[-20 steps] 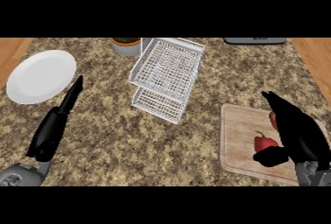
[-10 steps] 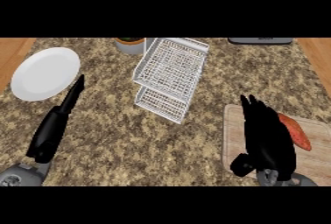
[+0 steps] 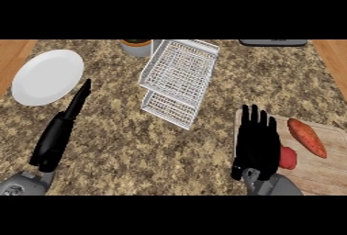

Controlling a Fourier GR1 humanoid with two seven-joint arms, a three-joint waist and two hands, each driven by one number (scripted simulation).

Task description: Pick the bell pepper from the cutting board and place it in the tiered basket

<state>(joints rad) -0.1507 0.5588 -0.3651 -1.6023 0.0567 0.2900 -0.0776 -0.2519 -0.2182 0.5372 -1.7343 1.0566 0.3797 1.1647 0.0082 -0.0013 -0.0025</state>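
Bell pepper [image 3: 288, 158] sits on the cutting board [image 3: 328, 170] at the right edge of the counter, only a red sliver of it visible, since the right hand [image 3: 256, 144] covers its left side. Can't tell if the hand touches it. Right hand is released: fingers straight and slightly apart, pointing away from the robot, palm down over the board's left edge, nothing grasped. Just right of the pepper, an orange-red sweet potato [image 3: 307, 137] lies on the board, angled, near the pepper but whether they touch is unclear. Tiered basket [image 3: 178, 78] is white wire, two tiers, near the counter's top centre, well apart from the board and up-left of it; both tiers look bare. Behind the basket's left corner is a grey pot [image 3: 137, 47], cut by the frame edge. White plate [image 3: 47, 76] sits at the far left of the granite counter [image 3: 149, 151]. Left hand [image 3: 62, 131] rests at lower left, seen edge-on, fingers straight, holding nothing.
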